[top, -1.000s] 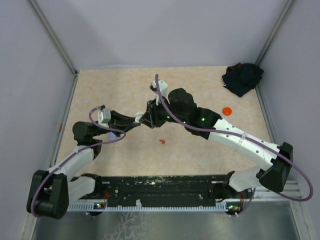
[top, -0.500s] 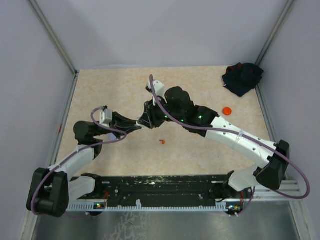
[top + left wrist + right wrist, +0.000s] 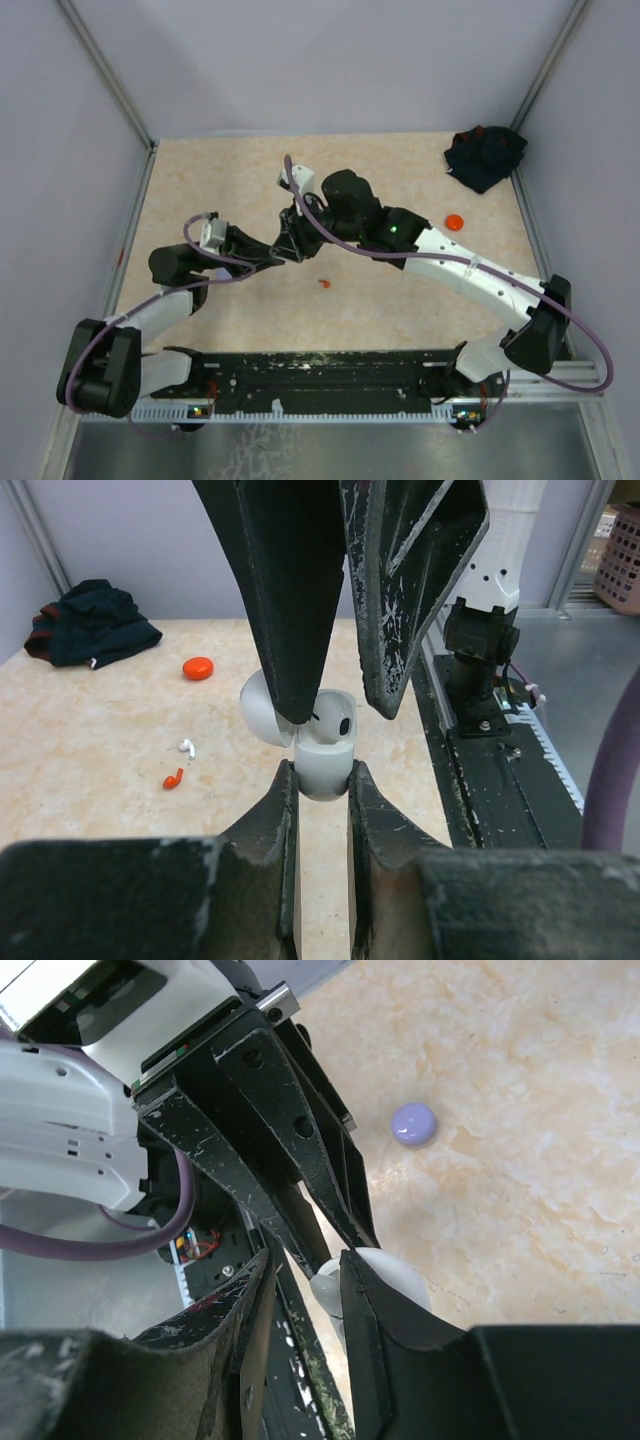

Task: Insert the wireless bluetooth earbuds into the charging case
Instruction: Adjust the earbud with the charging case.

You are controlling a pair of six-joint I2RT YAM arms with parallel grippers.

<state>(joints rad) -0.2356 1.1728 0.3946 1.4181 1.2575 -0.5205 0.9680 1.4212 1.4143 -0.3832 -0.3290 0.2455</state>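
The left gripper (image 3: 320, 772) is clenched on the lower half of a small white charging case (image 3: 324, 758), one finger on each side, and holds it above the surface (image 3: 80, 730). The case stands open, its rounded lid tipped back to the side away from the arm bases, and a dark spot shows in the open top.

The right gripper (image 3: 303, 1260) comes at the case from the opposite side. Its jaws stand partly apart around the open mouth, and one finger tip sits at the seam between lid and body. Whether it pinches anything there I cannot tell.

A red earbud (image 3: 172, 778) and a white earbud (image 3: 186, 746) lie loose on the surface, near each other, beside the held case and outside it. Farther off on that side lies an orange disc (image 3: 198, 667), and beyond it, at the far corner, a crumpled dark cloth (image 3: 92, 622). A lavender disc (image 3: 413, 1124) rests on the surface beside the left arm.
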